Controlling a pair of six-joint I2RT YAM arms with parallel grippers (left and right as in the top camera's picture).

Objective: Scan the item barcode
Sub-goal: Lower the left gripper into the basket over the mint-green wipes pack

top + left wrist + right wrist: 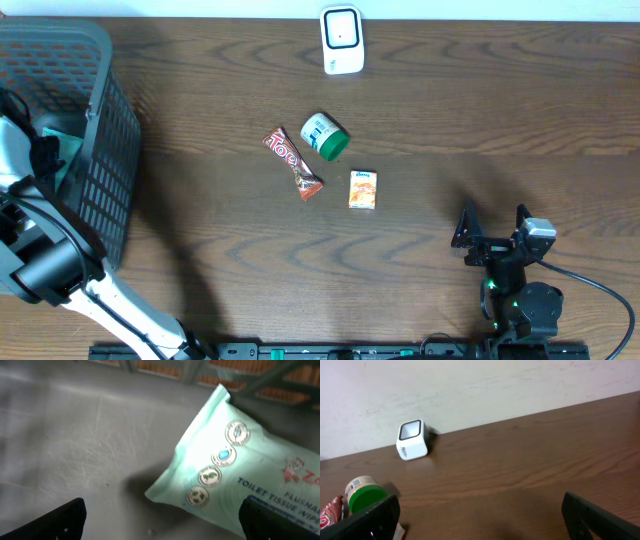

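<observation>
overhead: a white scanner (341, 40) stands at 12 o'clock on the worktop (480, 130). near the centre lie a jar (324, 136), a candy bar (293, 162) at its 8 o'clock and a small box (363, 190) at its 5 o'clock. a grey basket (110, 150) sits at 9 o'clock, and the left arm (40, 265) reaches into it. the right gripper (492, 232) is at 4 o'clock, jaws apart and empty.

left wrist: the left gripper (160, 527) hangs over the basket floor, jaws wide apart, holding nothing. a pale green wipes pack (235, 460) lies flat at its 2 o'clock.

right wrist: between the parted fingers (370, 520), bare worktop. the scanner is at 11 o'clock by the wall, the jar and candy bar at 9 o'clock.
</observation>
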